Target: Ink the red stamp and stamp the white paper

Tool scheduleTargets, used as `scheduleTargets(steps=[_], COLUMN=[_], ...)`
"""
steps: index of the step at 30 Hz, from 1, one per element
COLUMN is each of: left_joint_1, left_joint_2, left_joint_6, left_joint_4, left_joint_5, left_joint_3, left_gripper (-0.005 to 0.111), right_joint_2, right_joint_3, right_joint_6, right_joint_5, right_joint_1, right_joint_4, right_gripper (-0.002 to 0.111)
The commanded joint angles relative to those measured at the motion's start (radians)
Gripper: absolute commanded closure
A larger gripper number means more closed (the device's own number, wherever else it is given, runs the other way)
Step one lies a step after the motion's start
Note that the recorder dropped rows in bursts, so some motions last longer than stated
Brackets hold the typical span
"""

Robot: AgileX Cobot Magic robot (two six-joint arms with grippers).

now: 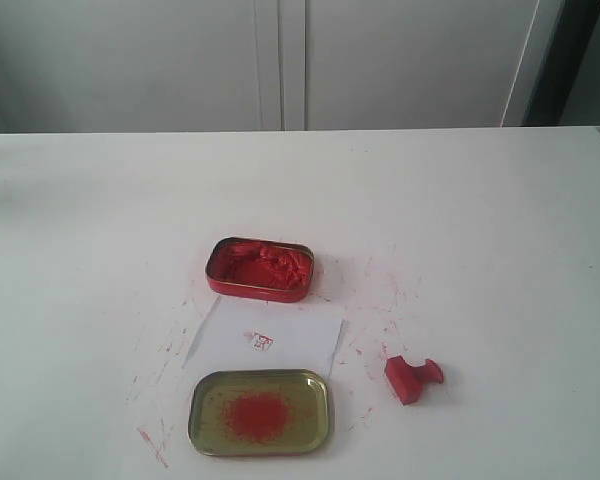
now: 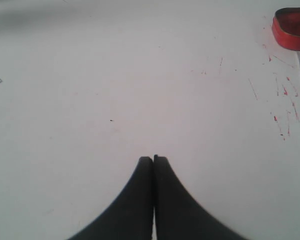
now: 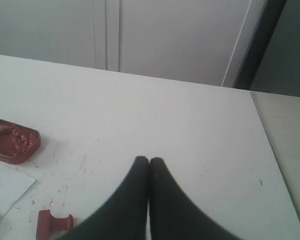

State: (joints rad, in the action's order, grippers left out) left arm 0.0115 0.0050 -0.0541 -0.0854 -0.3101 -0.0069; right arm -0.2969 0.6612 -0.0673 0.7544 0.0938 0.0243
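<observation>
left claw (image 2: 153, 159) and right claw (image 3: 149, 161) are closed, empty. the stamp (image 1: 413, 378) lies on its side, right of the paper (image 1: 265, 340). the right claw should open and take the knob, so the base faces down.

No text, label, brand or number can be read anywhere. The only sign is a small red stamped mark (image 1: 261, 341) on the white paper (image 1: 305, 340), near its middle. Its characters are too small and blurred to make out.
</observation>
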Motion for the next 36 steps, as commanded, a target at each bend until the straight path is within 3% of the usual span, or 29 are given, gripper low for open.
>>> scheduleTargets(steps=[1, 8, 12, 36], left_joint_1=[-0.003, -0.003, -0.003, -0.003], left_joint_2=[-0.005, -0.005, -0.005, -0.005], left_joint_6=[0.006, 0.006, 0.006, 0.006], left_joint_4=[-0.01, -0.01, -0.01, -0.01], left_joint_5=[0.004, 0.004, 0.004, 0.004], left_joint_3=[0.007, 0.007, 0.007, 0.007], left_gripper=[0.107, 0.107, 0.107, 0.107], right_joint_2=[0.065, 0.15, 0.175, 0.24], right_joint_3=[-0.076, -0.207, -0.249, -0.282], right_joint_6=[0.002, 0.002, 0.002, 0.002], right_joint_5=[-0.002, -0.002, -0.09, -0.145], right_joint_1=[0.004, 0.004, 0.004, 0.004], right_joint_4=[0.001, 0.001, 0.001, 0.0], right_gripper=[0.108, 0.108, 0.108, 0.108])
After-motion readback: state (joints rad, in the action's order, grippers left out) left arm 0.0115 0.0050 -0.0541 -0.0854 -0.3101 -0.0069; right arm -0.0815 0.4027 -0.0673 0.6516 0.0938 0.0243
